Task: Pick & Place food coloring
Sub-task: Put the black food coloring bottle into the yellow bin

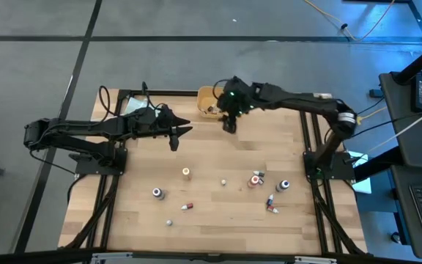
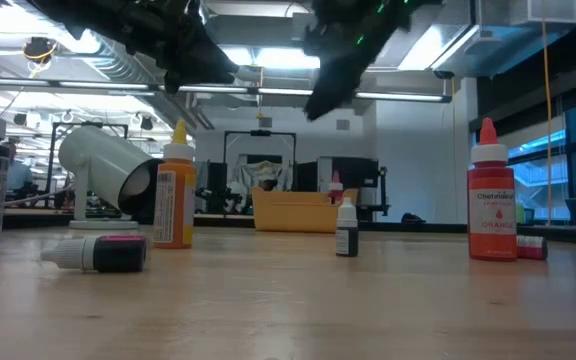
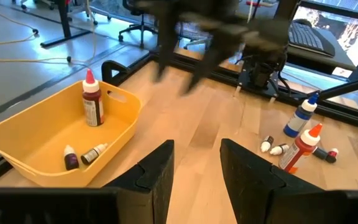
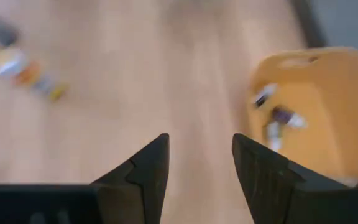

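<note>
High view: the right tool hangs just beside the orange bin at the counter's twelve o'clock edge; the left tool waits toward ten o'clock. Food coloring bottles lie scattered from four to seven o'clock.

Low view: an orange bottle stands at three o'clock, a yellow bottle at nine.

Left wrist view: left tool's fingers stand apart, empty; three bottles sit in the bin.

Right wrist view: right tool's fingers stand apart, empty, beside the bin holding small bottles.
</note>
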`<state>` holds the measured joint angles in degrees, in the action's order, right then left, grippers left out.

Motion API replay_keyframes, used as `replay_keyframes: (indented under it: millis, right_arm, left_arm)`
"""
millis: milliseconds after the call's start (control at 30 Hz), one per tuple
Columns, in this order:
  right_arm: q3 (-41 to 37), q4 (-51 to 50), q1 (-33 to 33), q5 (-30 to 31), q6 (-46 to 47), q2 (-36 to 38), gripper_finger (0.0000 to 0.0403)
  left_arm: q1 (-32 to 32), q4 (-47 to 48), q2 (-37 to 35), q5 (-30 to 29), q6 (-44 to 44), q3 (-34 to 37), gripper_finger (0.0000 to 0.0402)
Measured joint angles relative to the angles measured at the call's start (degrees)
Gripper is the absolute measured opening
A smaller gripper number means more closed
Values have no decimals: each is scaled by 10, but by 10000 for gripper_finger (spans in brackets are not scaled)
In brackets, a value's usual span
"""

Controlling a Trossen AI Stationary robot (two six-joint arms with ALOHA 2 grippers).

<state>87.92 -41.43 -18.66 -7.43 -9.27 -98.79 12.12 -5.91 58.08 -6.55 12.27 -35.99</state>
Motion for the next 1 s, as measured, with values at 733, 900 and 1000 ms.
replay_keyframes:
  millis: [733,900,1000]
  right_arm:
    - [-377,-21,172,6,113,282,178]
    - [-438,-14,195,21,166,277,176]
    - [-464,-1,209,20,186,271,171]
  left_arm:
    - [0,-3,0,-36,-30,0,127]
    - [0,-3,0,-45,-30,0,128]
    - [0,-3,0,-45,-30,0,127]
